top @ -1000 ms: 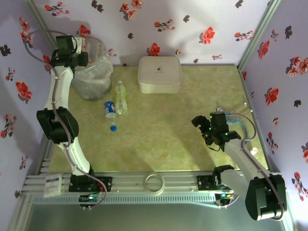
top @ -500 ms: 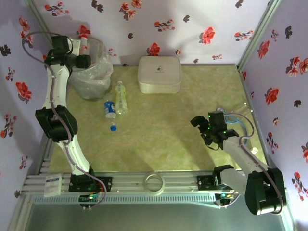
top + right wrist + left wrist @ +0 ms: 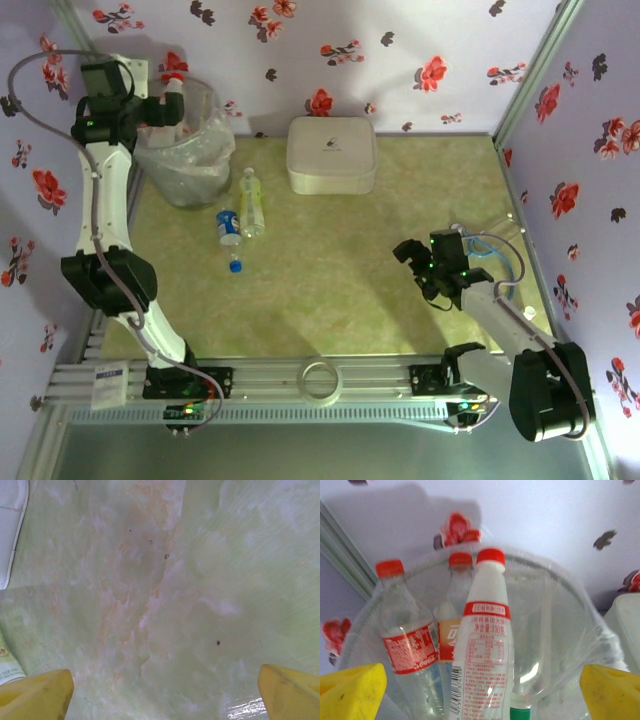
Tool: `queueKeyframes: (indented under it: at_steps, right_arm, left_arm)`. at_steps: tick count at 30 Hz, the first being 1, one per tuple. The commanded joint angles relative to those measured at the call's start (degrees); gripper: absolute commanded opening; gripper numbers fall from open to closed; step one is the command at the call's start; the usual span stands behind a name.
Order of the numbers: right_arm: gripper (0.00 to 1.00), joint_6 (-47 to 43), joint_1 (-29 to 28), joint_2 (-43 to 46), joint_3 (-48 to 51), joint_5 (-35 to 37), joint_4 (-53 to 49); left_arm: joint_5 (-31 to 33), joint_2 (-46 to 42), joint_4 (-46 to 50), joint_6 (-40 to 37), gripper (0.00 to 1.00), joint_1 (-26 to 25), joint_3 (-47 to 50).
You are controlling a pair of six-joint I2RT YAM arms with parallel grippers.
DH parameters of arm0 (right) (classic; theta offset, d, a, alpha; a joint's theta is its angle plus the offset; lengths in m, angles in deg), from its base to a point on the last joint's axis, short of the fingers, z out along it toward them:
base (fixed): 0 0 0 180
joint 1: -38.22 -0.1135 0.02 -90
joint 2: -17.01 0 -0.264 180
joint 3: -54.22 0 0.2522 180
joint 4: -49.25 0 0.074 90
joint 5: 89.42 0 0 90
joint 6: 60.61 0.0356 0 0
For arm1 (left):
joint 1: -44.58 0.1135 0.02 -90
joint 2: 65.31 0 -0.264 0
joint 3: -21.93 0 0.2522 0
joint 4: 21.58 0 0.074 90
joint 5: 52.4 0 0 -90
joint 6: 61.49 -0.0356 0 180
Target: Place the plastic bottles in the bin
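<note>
The bin (image 3: pixel 195 160) stands at the back left, lined with crinkly clear plastic. My left gripper (image 3: pixel 160 108) hangs at its rim, open. In the left wrist view a white bottle (image 3: pixel 485 645) with a red cap stands upright in the bin (image 3: pixel 565 585) between my wide yellow fingertips (image 3: pixel 350 692), touching neither. Beside it stand two clear red-capped bottles (image 3: pixel 402 635). On the table lie a pale green bottle (image 3: pixel 252 203) and a blue-labelled bottle (image 3: pixel 229 228). My right gripper (image 3: pixel 412 256) is open above bare table at the right, with nothing between its fingers (image 3: pixel 35 695).
A white rounded-square box (image 3: pixel 332 153) sits at the back centre, its corner at the upper left of the right wrist view (image 3: pixel 10 525). A blue cap (image 3: pixel 235 266) is on the blue-labelled bottle. Flowered walls close in the table's left, back and right sides.
My left gripper has opened and let go of the white bottle, which now stands in the bin. The left arm has drawn back to the left. The right arm has barely moved.
</note>
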Motion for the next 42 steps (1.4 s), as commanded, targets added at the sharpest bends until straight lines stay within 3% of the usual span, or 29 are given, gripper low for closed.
queueKeyframes:
  at_steps: [1, 9, 13, 15, 27, 28, 32, 35, 42]
  right_arm:
    - [0.96, 1.00, -0.53, 0.04, 0.01, 0.46, 0.77]
    - [0.96, 1.18, -0.81, 1.57, 1.15, 0.79, 0.63]
    - [0.96, 1.02, -0.79, 1.90, 1.32, 0.66, 0.44]
    - [0.96, 1.06, -0.83, 2.09, 1.41, 0.64, 0.33]
    - [0.96, 1.36, -0.83, 2.74, 2.24, 1.08, 0.50]
    - [0.96, 1.36, -0.85, 2.69, 2.23, 1.01, 0.59]
    - [0.96, 1.50, -0.87, 1.71, 2.14, 0.84, 1.36]
    - [0.96, 1.70, -1.00, 0.65, 1.95, 0.46, 2.34]
    - [0.96, 1.97, -1.89, -0.77, 1.33, 0.47, 3.15]
  left_arm:
    - [0.83, -0.73, -0.18, 1.51, 0.94, 0.15, 0.51]
    - [3.12, -0.58, 3.06, 3.84, 0.52, 0.15, 7.77]
    - [3.89, 0.45, 2.47, 3.89, 0.34, 0.15, 12.12]
    - [4.69, 1.06, 2.08, 3.63, 0.30, 0.15, 13.72]
    - [4.88, 1.15, 3.05, 4.33, 0.31, 0.15, 12.27]
    - [4.93, 0.51, 3.05, 4.33, 0.33, 0.15, 11.91]
    - [5.05, -2.31, 4.19, 4.19, 0.58, 0.15, 8.41]
    - [4.97, -3.61, 5.55, 4.11, 0.68, 0.15, 5.06]
    - [4.49, -1.98, 8.22, 3.98, 0.69, -0.06, -0.67]
